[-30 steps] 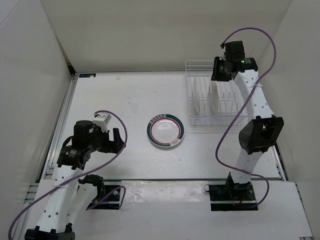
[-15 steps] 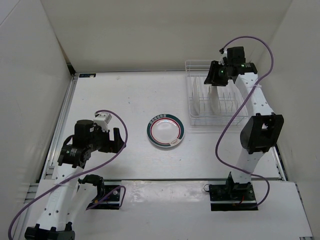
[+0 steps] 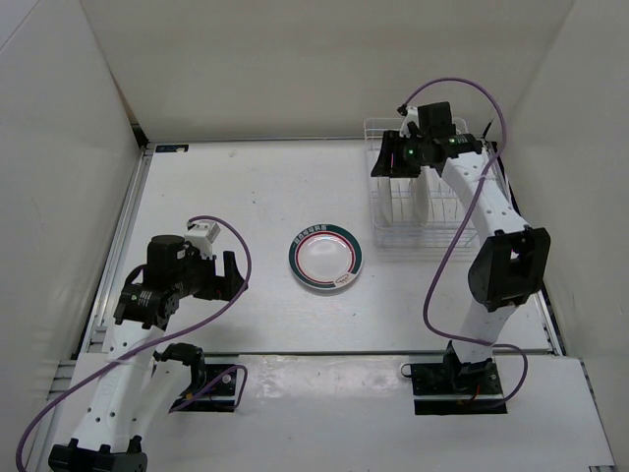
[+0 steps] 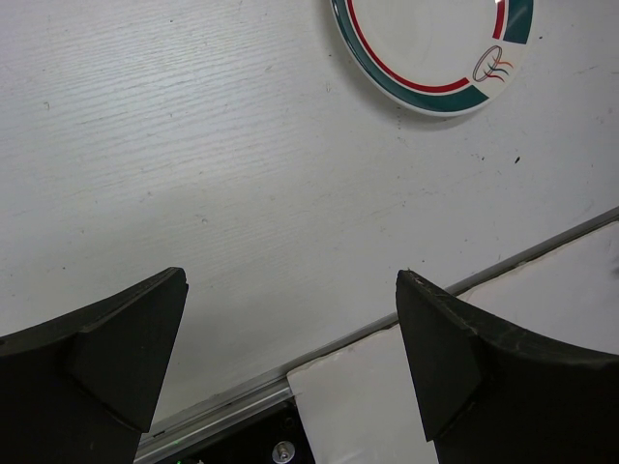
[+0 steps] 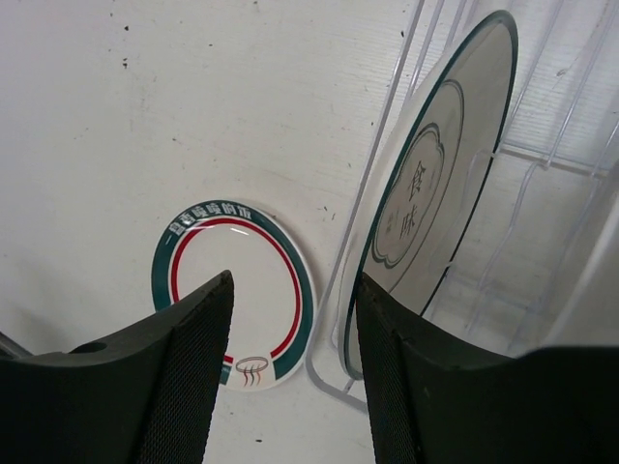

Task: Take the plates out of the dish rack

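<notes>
A white plate with a green-and-red ringed rim (image 3: 326,259) lies flat on the table left of the dish rack (image 3: 462,234). It also shows in the right wrist view (image 5: 193,253) and the left wrist view (image 4: 426,58). A plate with a thin dark rim and grey centre motif (image 5: 435,184) stands upright in the rack (image 5: 542,159), at its left side (image 3: 420,197). My right gripper (image 3: 388,160) hovers over the rack's left edge, open and empty (image 5: 295,280); the standing plate's rim runs beside its right finger (image 5: 426,387). My left gripper (image 3: 231,275) is open and empty (image 4: 290,280) near the table's front edge.
White walls enclose the table on three sides. A metal rail (image 4: 242,401) runs along the table's front edge below my left gripper. Purple cables loop off both arms.
My right gripper has moved left and slightly forward, from over the rack's middle to its left edge. The left arm and both plates have not moved.
</notes>
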`<state>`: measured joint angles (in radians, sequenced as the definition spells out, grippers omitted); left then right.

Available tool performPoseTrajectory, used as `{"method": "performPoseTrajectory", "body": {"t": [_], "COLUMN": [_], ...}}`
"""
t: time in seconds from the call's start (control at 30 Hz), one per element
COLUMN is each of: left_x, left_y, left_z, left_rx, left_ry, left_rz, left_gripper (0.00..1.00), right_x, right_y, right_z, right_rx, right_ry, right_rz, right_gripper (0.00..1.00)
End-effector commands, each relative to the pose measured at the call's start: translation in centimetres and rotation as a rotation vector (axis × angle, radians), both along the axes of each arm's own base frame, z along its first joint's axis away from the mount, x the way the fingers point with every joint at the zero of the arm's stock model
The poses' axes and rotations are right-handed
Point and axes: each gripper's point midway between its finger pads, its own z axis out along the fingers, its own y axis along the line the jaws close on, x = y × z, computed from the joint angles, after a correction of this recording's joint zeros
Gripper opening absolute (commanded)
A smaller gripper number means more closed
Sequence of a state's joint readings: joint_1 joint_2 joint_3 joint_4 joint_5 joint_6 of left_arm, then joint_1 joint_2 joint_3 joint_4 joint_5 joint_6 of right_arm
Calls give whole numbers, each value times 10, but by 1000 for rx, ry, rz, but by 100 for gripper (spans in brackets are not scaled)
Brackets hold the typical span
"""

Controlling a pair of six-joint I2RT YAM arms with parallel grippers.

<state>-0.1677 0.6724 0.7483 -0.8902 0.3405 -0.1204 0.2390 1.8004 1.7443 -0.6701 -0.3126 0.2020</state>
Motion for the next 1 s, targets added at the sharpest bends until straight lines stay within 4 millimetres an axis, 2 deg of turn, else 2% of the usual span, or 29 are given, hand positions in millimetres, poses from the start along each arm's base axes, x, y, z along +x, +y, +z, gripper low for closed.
{"method": "performPoseTrajectory", "body": {"t": [0.0,0.2,0.43,0.57,0.63,0.67,0.97], "left_x": [0,-1,-1,0,0,0,1], "left_y": [-2,-2,-2,-1,-1,-1,-1], "left_z": [4,3,3,2,2,2,2], "left_rx": [-4,-2,-4,2,-1,3,2], "left_ry": [-18,-8,-11,-8,-6,-8,-4], "left_rz": [-12,-13,-15,-8,-9,-8,-7], "left_gripper": [100,100,100,100,100,100,100], "right_x": [15,26,41,49,50,53,54], "right_y": [0,-13,-23,-22,-23,-22,-25], "right_z": [0,-12,-14,-3,-3,5,33], "right_rx": [-36,-120,-171,-167,-173,-167,-172], "right_ry": [-46,-53,-70,-91,-84,-102,-141], "right_rz": [-7,-60,-113,-126,-127,-133,-135], "right_gripper": [57,52,39,23,21,19,4]}}
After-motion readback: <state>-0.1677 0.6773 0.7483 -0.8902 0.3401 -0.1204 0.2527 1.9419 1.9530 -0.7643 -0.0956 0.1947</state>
